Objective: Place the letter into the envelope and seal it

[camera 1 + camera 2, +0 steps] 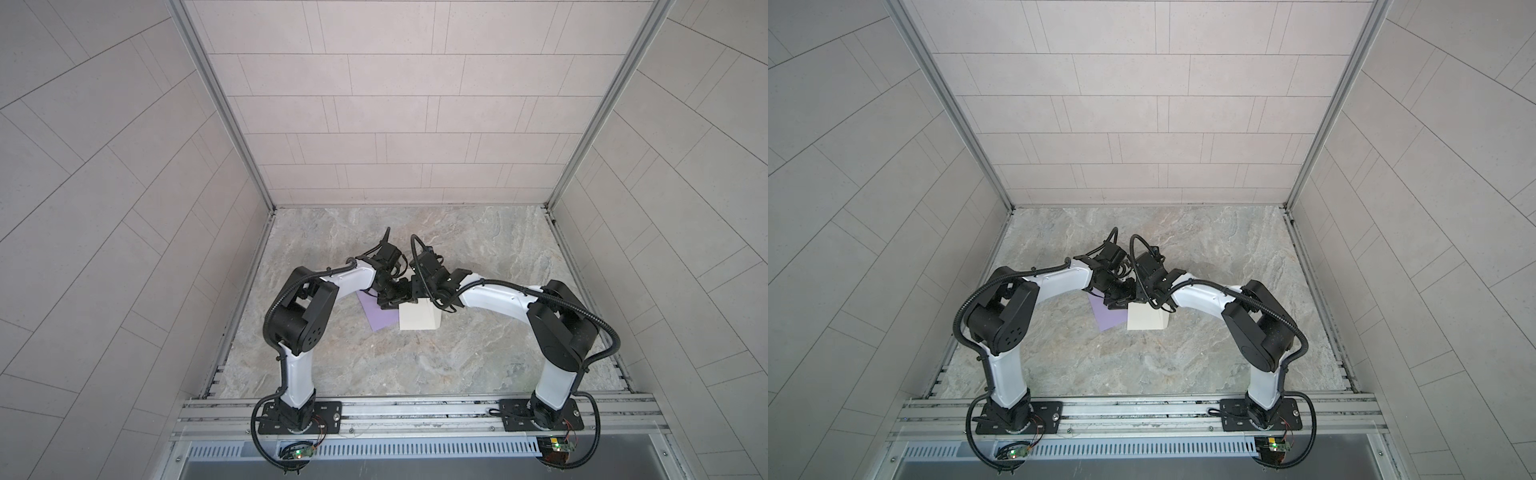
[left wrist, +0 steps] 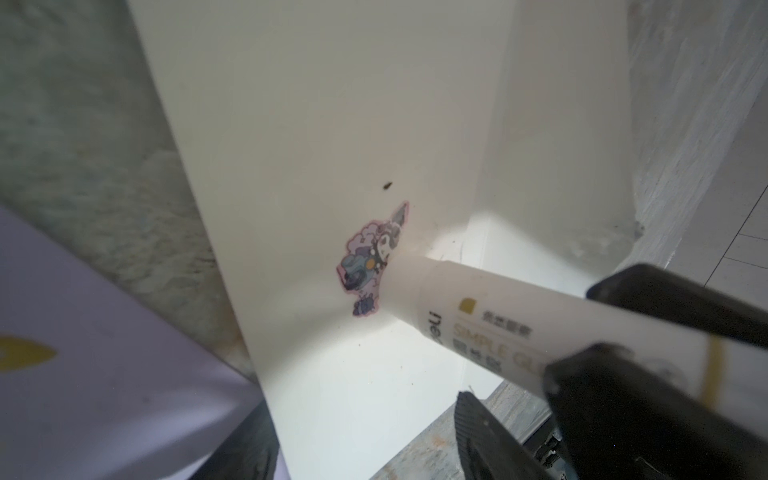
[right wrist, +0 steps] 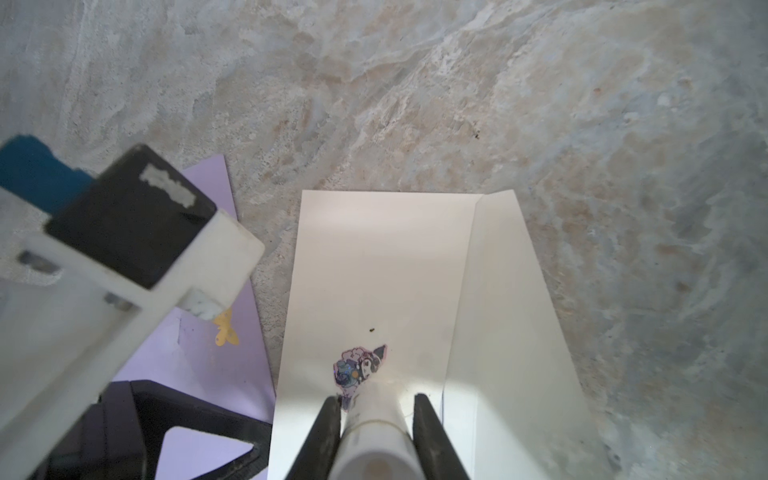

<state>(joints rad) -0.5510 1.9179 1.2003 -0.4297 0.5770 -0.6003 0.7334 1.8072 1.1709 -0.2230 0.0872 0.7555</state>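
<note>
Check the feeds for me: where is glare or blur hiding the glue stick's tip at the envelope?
Left wrist view: hard glare on the envelope beside the glue stick tip; purple letter and the right claw holding the stick are blurred. Right wrist view: sticker and tip reasonably sharp, bright patch around them. In both top views: evenly lit, but the tip is hidden.

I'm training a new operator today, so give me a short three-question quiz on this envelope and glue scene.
1. True or false: the purple letter is already inside the envelope.
2. What does the right gripper hold? A) glue stick B) the letter C) nothing
3. Fill in: the cartoon sticker is stuck on the ___.

Key: 1 false, the letter lies beside the envelope. 2 A. 3 envelope.
</note>
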